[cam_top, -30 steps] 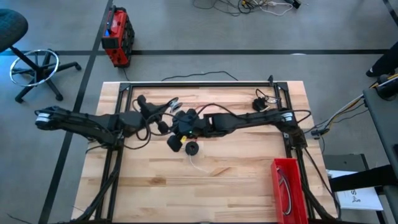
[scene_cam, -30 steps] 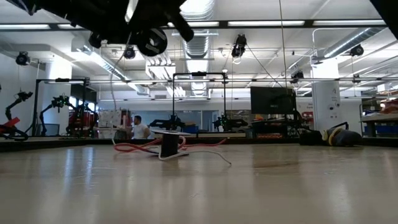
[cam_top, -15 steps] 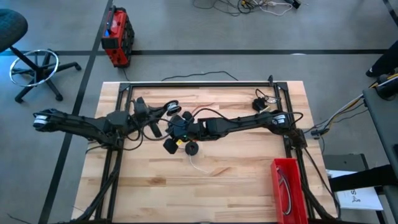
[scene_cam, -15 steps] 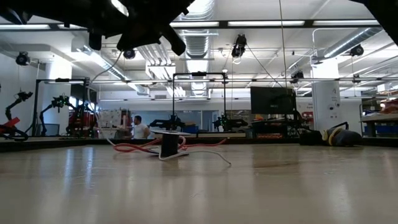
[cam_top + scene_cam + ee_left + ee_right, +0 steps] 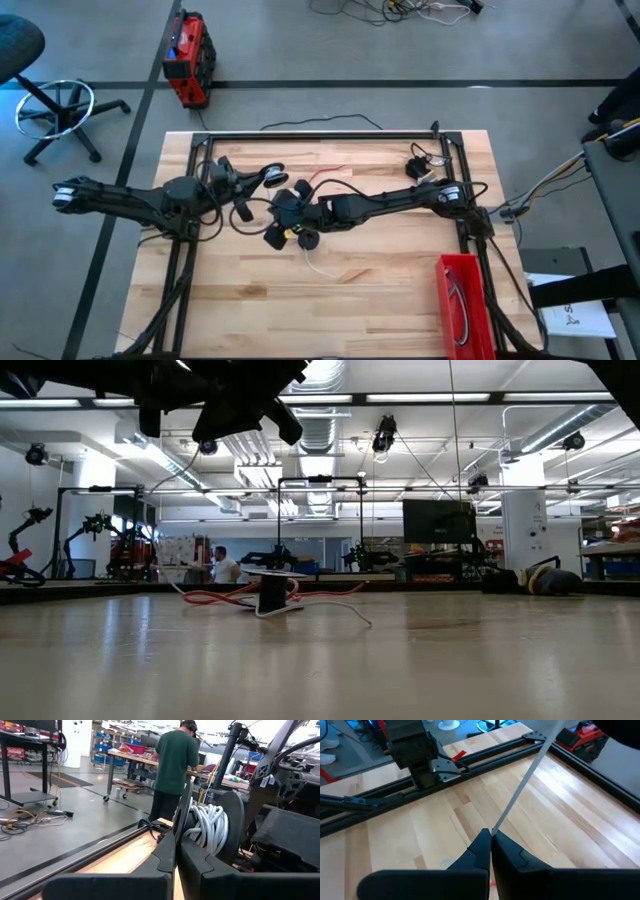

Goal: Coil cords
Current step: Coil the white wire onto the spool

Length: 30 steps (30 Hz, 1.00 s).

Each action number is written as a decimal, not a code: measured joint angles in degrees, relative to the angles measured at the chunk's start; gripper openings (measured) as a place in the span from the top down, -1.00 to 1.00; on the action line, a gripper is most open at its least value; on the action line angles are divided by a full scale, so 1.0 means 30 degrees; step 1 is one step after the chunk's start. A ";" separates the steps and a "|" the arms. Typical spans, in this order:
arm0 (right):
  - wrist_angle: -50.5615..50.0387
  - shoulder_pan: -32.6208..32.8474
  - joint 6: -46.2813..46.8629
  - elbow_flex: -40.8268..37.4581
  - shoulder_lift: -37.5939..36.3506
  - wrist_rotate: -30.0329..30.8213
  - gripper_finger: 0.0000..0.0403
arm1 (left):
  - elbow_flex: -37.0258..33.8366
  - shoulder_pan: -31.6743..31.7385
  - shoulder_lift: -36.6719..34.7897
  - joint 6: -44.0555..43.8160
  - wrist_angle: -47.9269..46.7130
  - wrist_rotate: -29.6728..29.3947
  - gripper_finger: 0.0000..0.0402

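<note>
Right gripper was pinched tight on the white cord, which ran taut away from its fingertips — held so, I'd say, to keep tension for winding. Left gripper was clamped too, a spool wound with white cord sitting just beyond it. Both hung close together above mid-table. Below them on the wood lay a red cord and a small dark spool, untouched. A person stood beyond.
</note>
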 joint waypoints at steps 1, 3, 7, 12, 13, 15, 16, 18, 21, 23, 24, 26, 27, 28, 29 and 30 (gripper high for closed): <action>-0.0014 0.0000 0.0000 -0.0054 0.0000 0.0017 1.00 | 0.0000 0.0000 -0.0034 0.0000 -0.0087 0.0009 1.00; 0.0087 0.0000 -0.0007 -0.0203 0.0000 0.0018 1.00 | -0.0015 0.0000 -0.0074 -0.0007 -0.0124 0.0097 1.00; 0.1078 0.0000 -0.0007 -0.0762 0.0000 -0.0012 1.00 | -0.0018 0.0000 -0.0074 -0.0088 -0.0131 0.0307 1.00; 0.1793 -0.0010 0.0007 -0.1136 0.0000 -0.0031 1.00 | -0.0020 0.0000 -0.0070 -0.0142 -0.0186 0.0350 1.00; 0.1793 -0.0019 0.0007 -0.1139 0.0000 -0.0038 1.00 | -0.0017 0.0000 -0.0074 -0.0146 -0.0180 0.0350 1.00; 0.1800 -0.0029 -0.0002 -0.1139 0.0000 -0.0094 1.00 | -0.0015 0.0000 -0.0074 -0.0153 -0.0175 0.0350 1.00; 0.1814 -0.0029 -0.0007 -0.1146 0.0000 -0.0103 1.00 | -0.0015 0.0000 -0.0074 -0.0153 -0.0175 0.0350 1.00; 0.1828 -0.0029 -0.0007 -0.1153 0.0000 -0.0113 1.00 | -0.0017 0.0000 -0.0074 -0.0190 -0.0175 0.0358 1.00; 0.1887 -0.0036 -0.0003 -0.1201 0.0098 -0.0140 1.00 | -0.0019 0.0007 -0.0071 -0.0291 -0.0170 0.0358 1.00; 0.2013 -0.0036 -0.0004 -0.1197 0.0195 -0.0120 1.00 | -0.0015 0.0007 -0.0088 -0.0291 -0.0255 0.0366 1.00; 0.2043 -0.0036 -0.0007 -0.1197 0.0266 -0.0082 1.00 | -0.0015 0.0007 -0.0088 -0.0291 -0.0298 0.0365 1.00; 0.2321 -0.0036 -0.0131 -0.1197 0.0422 -0.0019 1.00 | -0.0022 0.0007 -0.0080 -0.0291 -0.0331 0.0371 1.00; 0.2438 -0.0036 -0.0246 -0.1203 0.0421 -0.0019 1.00 | -0.0027 0.0007 -0.0110 -0.0290 -0.0384 0.0371 1.00; 0.2544 -0.0036 -0.0396 -0.1204 0.0419 -0.0019 1.00 | -0.0029 0.0007 -0.0117 -0.0288 -0.0394 0.0369 1.00; 0.2643 -0.0036 -0.0611 -0.1214 0.0383 -0.0019 0.99 | -0.0029 0.0010 -0.0114 -0.0291 -0.0383 0.0369 1.00; 0.2793 -0.0036 -0.0854 -0.1226 0.0326 -0.0003 0.97 | -0.0029 0.0015 -0.0110 -0.0286 -0.0304 0.0364 1.00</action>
